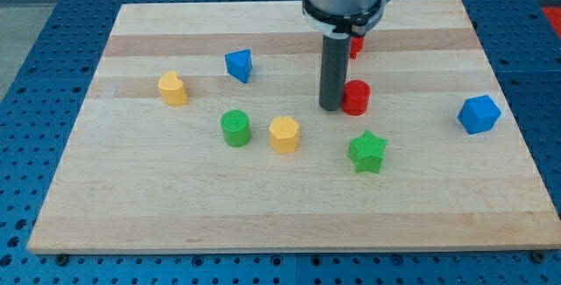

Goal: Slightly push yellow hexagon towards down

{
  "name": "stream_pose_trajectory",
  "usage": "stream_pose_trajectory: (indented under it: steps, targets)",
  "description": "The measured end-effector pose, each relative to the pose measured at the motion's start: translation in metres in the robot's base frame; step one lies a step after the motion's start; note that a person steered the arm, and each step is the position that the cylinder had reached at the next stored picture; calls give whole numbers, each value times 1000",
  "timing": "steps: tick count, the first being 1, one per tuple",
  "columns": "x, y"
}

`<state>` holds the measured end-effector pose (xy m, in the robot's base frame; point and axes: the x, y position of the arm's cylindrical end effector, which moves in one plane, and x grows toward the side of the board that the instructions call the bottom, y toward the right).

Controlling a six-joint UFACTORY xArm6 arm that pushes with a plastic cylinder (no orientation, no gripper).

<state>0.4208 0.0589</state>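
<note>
The yellow hexagon (284, 133) lies near the middle of the wooden board (175, 215), just right of a green cylinder (235, 128). My tip (330, 107) stands up and to the right of the hexagon, about a block's width away from it. The tip is right beside a red cylinder (356, 97), at its left side, touching or nearly so.
A green star (367, 152) lies right of the hexagon. A yellow block (173, 89) and a blue block (238, 64) are at upper left. A blue cube (479, 114) is at far right. Another red block (355, 45) shows partly behind the rod.
</note>
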Motion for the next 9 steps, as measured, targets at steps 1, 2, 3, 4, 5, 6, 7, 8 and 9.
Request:
stream_pose_trajectory:
  steps: [1, 2, 3, 4, 5, 6, 7, 8, 9]
  targets:
    - [-6, 8]
    - [-6, 9]
    - [-6, 1]
    - [-9, -21]
    - [-14, -52]
    - [-14, -62]
    - [-7, -63]
    - [5, -64]
    - [25, -64]
